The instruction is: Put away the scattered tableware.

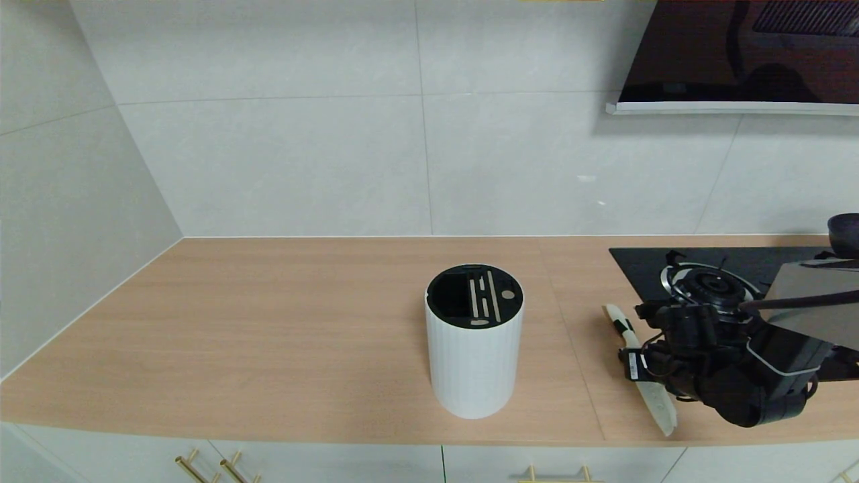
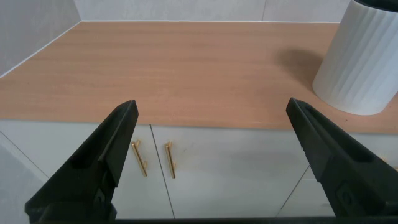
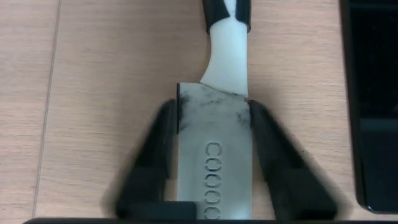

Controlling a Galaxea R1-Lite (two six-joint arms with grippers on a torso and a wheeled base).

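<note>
White knife (image 3: 214, 155), blade gripped between right jaws

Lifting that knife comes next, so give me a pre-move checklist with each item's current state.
1. The right gripper straddles the knife, fingers against both blade edges: ok.
2. Grip firm enough to lift: cannot tell.
3. The holder stands upright, top slots uncovered: ok.
4. The countertop between knife and holder is free of things: ok.
5. The left gripper is open, off the holder: ok.
</note>
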